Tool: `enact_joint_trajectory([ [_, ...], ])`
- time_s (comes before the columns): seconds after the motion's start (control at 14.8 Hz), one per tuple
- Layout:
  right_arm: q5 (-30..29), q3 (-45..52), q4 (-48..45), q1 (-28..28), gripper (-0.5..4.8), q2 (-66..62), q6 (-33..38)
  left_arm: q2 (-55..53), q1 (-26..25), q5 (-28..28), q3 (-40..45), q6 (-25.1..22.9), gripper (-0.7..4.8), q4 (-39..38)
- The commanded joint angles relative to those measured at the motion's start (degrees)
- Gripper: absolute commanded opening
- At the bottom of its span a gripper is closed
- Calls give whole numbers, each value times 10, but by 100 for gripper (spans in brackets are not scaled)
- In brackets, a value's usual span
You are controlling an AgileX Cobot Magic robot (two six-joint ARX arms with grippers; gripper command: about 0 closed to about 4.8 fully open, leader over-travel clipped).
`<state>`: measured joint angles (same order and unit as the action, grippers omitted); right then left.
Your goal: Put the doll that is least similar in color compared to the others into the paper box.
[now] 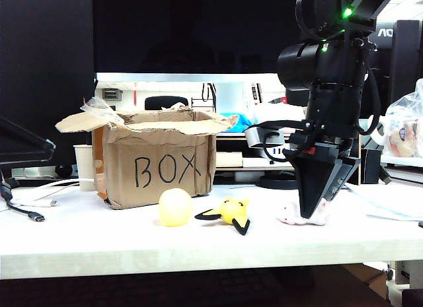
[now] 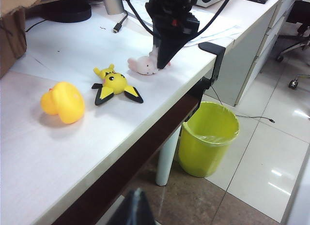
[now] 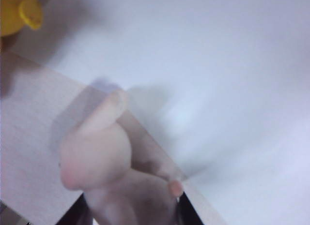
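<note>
**Whitish-pink doll between the right jaws, grip not yet sure**

Whitish-pink lumpy soft doll lies on the white table, right of the bright yellow toy with black pointed tips and the pale yellow smooth ball. My right gripper points straight down onto it, tips at table level.

Risks as I judge them: the doll is soft and low, so the fingers may pinch only a fold or an ear and it slips out on the lift. Tips look v. close to the tabletop, so they could scrape or drag it sideways. On the way to the brown cardboard box marked "BOX" the ragged flaps could snag it.

Jaws: in the right wrist view the doll sits between the two dark fingers, filling the gap; jaws partly apart, and I can't tell if they're clamped yet. Left gripper hangs off the table edge, well apart from the toys; only a dark tip shows, but it's shut and empty.
</note>
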<state>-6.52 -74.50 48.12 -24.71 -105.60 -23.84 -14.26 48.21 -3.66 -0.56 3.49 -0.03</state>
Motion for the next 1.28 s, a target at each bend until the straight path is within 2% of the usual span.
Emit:
enact_joint_trajectory([
  [0.07,4,-1,-2,-1,72,1,0,0,0,-2,-1,0,-5,5],
  [0.4,4,-10,18,0,72,2,13,0,0,-1,-1,0,-5,5],
  [0.67,2,-66,75,0,72,3,13,0,0,-2,-1,-1,-5,5],
  [0.94,4,-154,122,0,73,36,13,0,0,-1,-1,0,-5,5],
  [1.28,2,-312,176,0,73,48,13,0,0,-2,-1,0,-5,5],
])
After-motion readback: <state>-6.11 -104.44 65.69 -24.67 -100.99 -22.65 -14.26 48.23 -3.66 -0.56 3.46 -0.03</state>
